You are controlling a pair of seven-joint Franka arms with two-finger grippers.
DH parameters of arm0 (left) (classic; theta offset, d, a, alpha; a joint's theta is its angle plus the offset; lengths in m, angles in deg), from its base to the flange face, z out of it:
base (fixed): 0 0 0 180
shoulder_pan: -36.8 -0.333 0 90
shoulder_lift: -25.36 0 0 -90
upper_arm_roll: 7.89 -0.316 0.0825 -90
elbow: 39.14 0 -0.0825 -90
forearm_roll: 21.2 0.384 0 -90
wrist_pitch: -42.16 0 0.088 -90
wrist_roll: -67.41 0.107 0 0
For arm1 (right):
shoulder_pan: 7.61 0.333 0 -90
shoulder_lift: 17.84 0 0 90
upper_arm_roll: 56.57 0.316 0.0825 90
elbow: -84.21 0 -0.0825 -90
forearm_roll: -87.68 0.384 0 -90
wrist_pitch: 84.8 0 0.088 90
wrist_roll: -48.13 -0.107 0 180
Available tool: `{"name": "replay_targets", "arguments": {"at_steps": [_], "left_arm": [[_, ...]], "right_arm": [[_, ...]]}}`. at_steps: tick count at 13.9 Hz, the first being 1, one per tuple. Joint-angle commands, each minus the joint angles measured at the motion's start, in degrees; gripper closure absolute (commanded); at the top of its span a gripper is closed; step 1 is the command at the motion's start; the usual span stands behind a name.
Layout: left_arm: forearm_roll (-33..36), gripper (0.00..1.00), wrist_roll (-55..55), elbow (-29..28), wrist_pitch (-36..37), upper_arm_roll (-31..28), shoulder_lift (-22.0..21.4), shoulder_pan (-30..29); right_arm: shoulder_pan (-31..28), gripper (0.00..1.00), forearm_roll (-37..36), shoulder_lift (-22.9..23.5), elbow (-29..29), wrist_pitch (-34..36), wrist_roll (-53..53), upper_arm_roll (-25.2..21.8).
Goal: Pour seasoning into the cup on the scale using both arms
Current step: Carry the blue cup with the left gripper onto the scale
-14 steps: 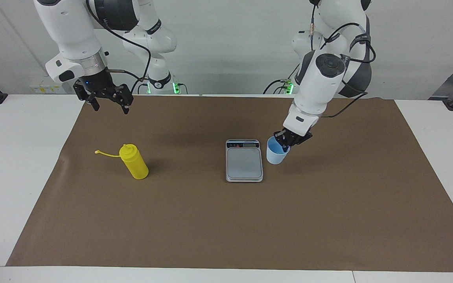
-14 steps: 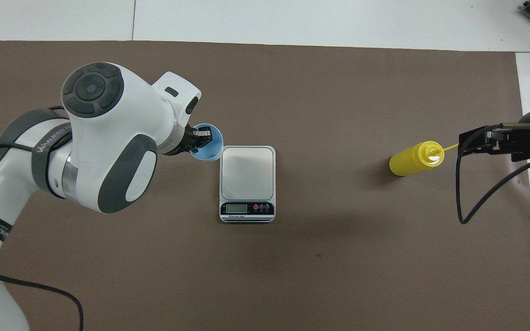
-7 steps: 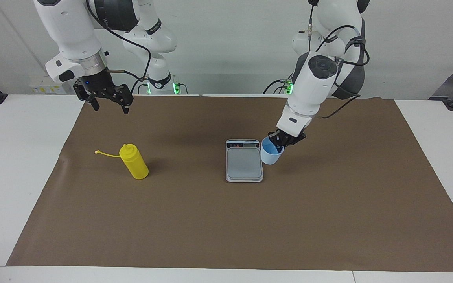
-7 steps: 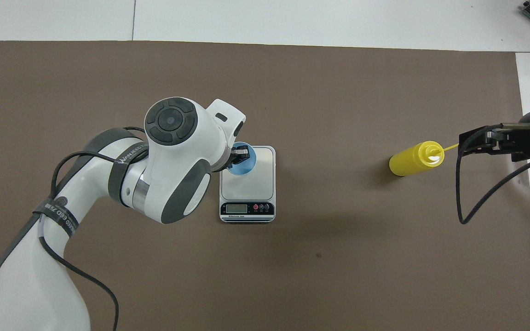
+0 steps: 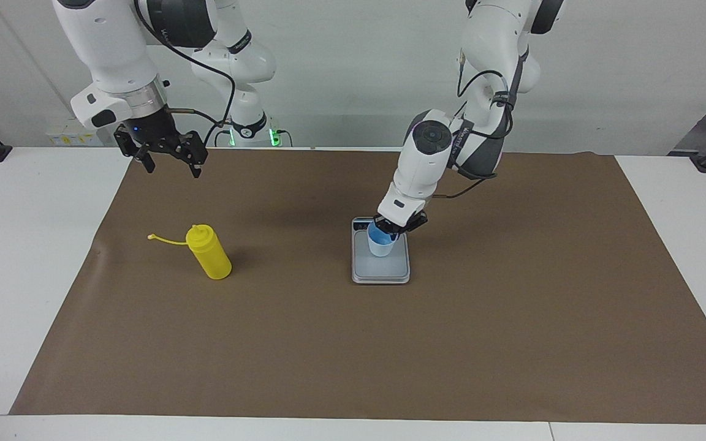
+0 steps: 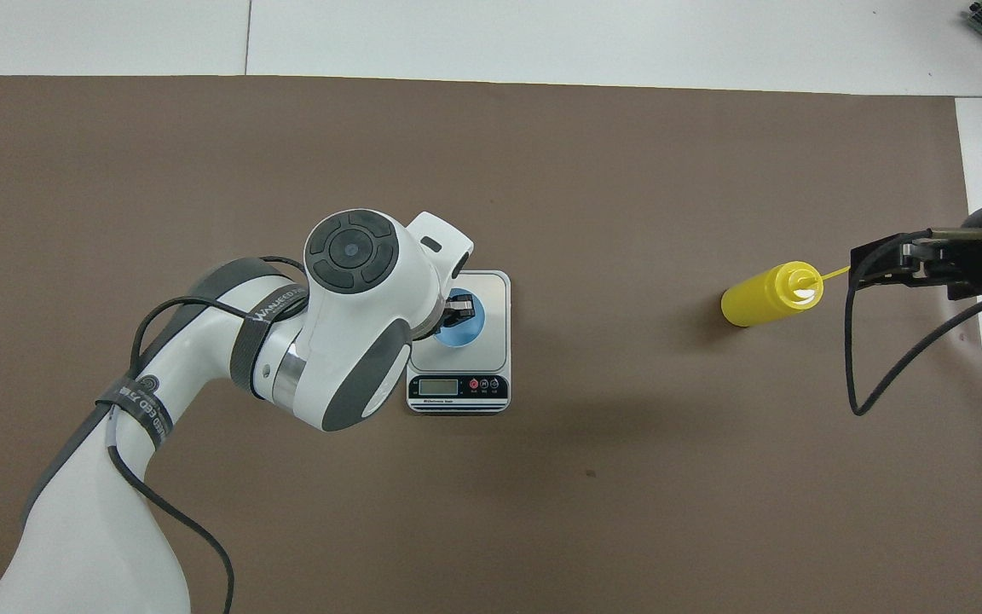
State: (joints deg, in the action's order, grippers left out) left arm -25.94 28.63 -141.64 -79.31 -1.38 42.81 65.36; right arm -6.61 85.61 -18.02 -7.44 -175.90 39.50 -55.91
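- The cup (image 5: 382,242) is pinched at its rim by the left claw (image 5: 393,229), one finger inside the rim and one outside.
- The cup is held over the scale (image 5: 380,271), above the plate; whether its base touches the plate cannot be told.
- In the overhead view the cup (image 6: 459,322) is seen over the middle of the scale (image 6: 491,290), with the display strip just nearer the robots than the left claw (image 6: 455,310).
- The right claw (image 5: 169,160) is spread wide and holds nothing; it hangs in the air over the edge of the brown mat (image 5: 512,318), at the right arm's end of the counter (image 5: 34,257).
- The bottle (image 5: 208,252) stands on the mat below the right claw, untouched and well apart from the left claw and the scale.
- Its cap strap (image 5: 166,239) is stretched out toward the right arm's end of the counter.
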Motion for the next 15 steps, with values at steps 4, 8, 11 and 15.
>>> {"name": "replay_targets", "arguments": {"at_steps": [4,8,11,15], "left_arm": [[-0.44,1.00,-0.77,-2.27,-2.64,-0.97,-1.09,1.15],[-0.35,0.38,-0.51,-2.80,-3.52,-0.89,-1.01,1.15],[-0.18,0.00,-0.16,-2.54,-2.56,-1.15,-1.09,1.15],[3.05,0.00,0.46,-0.52,1.48,-1.33,-3.90,-2.79]], "right_arm": [[-0.65,0.00,-0.22,-1.39,-1.77,-0.57,0.28,0.31],[-0.65,0.00,-0.22,-1.30,-1.59,-0.66,0.36,0.40],[-0.65,0.00,-0.22,-1.39,-1.68,-0.66,0.28,0.31],[-0.74,0.00,-0.22,-1.31,-1.68,-1.18,0.36,0.31]]}}
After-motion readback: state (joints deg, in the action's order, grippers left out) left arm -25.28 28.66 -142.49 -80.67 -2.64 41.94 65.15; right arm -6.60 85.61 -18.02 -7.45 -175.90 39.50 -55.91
